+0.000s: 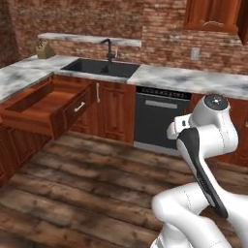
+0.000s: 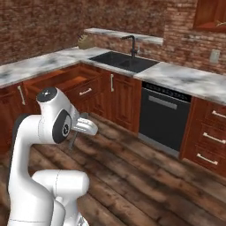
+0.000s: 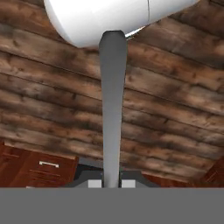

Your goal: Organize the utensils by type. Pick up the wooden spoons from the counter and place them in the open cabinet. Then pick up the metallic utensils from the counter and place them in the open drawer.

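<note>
The dark grey metal spoon is clamped by the gripper, carried for the far-left reddish-brown open drawer.

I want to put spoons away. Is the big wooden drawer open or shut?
Open. The drawer sticks out from under the counter, showing its plain wood inside.

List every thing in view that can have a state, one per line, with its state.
Gripper: shut on the metal spoon.
Metal spoon: held by its handle between the fingers, above the wooden floor.
Drawer: pulled open, nothing visible inside.
Dishwasher: door closed.
Cabinet door under the sink: closed.
Upper cabinet: open, contents unclear.
Faucet: no water seen running.
</note>
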Controlling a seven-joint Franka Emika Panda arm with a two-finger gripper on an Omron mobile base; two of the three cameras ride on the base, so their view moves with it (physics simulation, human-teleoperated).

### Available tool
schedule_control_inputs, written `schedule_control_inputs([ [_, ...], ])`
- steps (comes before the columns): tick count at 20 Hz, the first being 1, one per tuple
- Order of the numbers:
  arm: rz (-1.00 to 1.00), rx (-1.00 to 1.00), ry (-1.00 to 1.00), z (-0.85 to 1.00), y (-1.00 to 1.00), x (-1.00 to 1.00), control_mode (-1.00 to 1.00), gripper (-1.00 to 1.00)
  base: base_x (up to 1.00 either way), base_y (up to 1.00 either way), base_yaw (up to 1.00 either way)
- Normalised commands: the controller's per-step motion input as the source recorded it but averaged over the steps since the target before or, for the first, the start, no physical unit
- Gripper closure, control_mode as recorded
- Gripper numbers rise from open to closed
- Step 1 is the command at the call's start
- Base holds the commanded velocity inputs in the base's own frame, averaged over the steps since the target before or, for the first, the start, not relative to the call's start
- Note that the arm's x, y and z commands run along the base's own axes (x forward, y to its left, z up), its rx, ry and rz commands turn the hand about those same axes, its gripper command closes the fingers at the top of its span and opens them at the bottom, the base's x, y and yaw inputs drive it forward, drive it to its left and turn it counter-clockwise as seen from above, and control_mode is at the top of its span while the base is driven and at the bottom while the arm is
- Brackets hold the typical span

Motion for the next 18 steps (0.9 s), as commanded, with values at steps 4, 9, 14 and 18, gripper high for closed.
schedule_control_inputs([
  [4,0.0,0.0,0.0,0.0,0.0,0.0,1.0,1.0,1.0,0.0,0.38],
  [9,0.0,0.0,0.0,0.0,0.0,0.0,1.0,1.0,1.0,0.0,0.39],
  [14,0.0,0.0,0.0,0.0,0.0,0.0,1.0,1.0,0.89,0.0,0.43],
  [18,0.0,0.0,0.0,0.0,0.0,0.0,1.0,1.0,0.78,-0.06,0.43],
])
